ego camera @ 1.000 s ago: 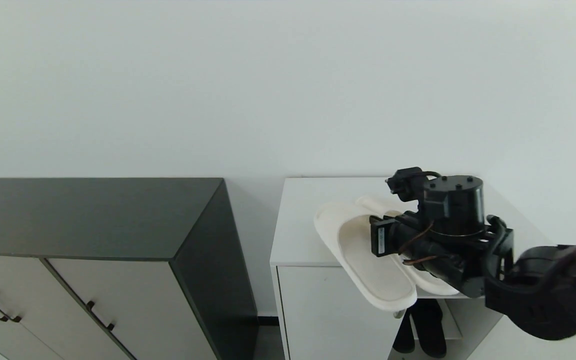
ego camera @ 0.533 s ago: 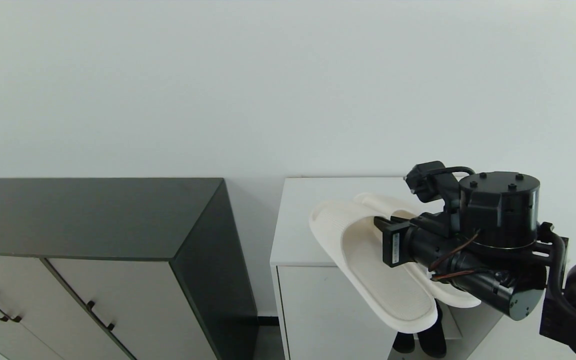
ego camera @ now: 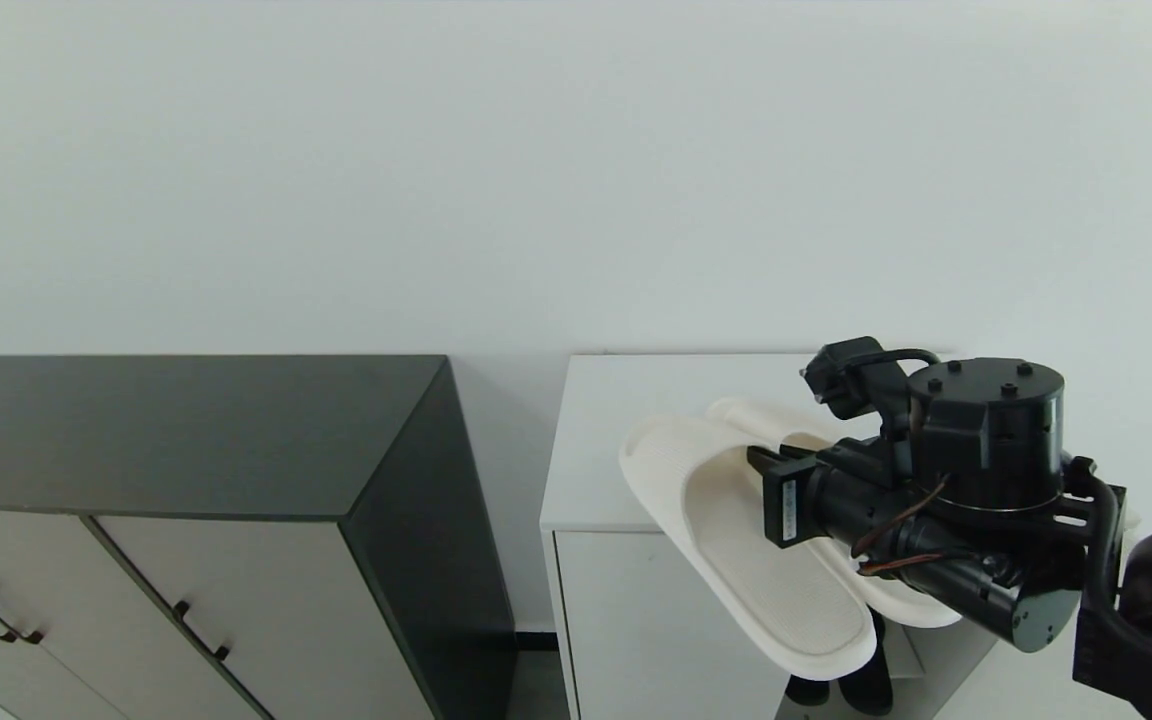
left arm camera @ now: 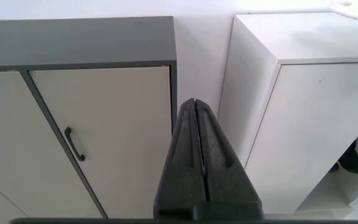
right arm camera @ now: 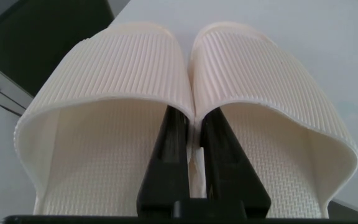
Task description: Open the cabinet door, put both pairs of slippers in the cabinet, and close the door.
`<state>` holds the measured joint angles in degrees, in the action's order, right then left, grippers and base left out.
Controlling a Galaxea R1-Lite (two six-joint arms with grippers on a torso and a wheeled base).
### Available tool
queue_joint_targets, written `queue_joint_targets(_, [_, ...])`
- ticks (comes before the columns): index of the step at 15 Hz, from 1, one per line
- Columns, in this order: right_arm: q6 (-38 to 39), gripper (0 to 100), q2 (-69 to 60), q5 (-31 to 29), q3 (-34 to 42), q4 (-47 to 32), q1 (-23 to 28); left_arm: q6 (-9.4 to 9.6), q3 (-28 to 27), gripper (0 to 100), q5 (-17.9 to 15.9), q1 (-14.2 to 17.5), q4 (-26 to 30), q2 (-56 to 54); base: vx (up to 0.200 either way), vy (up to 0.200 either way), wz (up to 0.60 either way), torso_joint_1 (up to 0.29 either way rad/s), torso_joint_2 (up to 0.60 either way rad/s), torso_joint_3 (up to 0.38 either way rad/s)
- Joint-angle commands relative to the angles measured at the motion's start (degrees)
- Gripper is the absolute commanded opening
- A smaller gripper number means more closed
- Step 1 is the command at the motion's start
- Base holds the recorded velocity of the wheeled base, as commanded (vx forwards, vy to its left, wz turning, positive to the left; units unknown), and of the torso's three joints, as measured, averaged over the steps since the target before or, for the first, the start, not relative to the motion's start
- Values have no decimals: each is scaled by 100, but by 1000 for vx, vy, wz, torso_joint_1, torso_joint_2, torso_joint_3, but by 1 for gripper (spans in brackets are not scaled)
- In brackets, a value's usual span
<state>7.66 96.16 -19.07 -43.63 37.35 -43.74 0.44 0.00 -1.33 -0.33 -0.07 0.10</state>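
The right gripper [right arm camera: 194, 115], its arm stretched level above the white cabinet [ego camera: 606, 450], pinches a pair of cream ribbed foam slippers [ego camera: 736, 520] between its fingers [right arm camera: 174, 143]. The left gripper [left arm camera: 196, 102] has its fingers pressed together.

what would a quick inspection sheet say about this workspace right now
surface: white cabinet top, slipper toes over it; whether they touch it cannot be told
job's things: cream slippers held as a pair, heels past the cabinet's front edge; dark slippers inside the open compartment below
clutter: nothing seen
grippers: right gripper shut on the cream slippers, pinching their inner walls together; left gripper shut, empty
cables: brown wires looped along the right wrist
surroundings: dark-topped cabinet to the left, doors shut; plain wall behind
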Motion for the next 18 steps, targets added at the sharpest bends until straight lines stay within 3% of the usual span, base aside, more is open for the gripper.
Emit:
queue_joint_targets(1, [-10, 0, 96, -1, 12, 0, -3, 0, 0, 0, 1, -2, -1, 8, -200, 0, 0, 7, 2, -2])
queue_joint_targets(9, [-10, 0, 87, -9, 65, 9, -3, -9, 0, 0, 1, 7, -1, 8, -200, 0, 0, -1, 2, 3])
queue_joint_targets(18, [-10, 0, 122, -9, 118, 18, 6, -44, 0, 0, 10, 7, -1, 8, 0, 0, 0, 0, 0, 0])
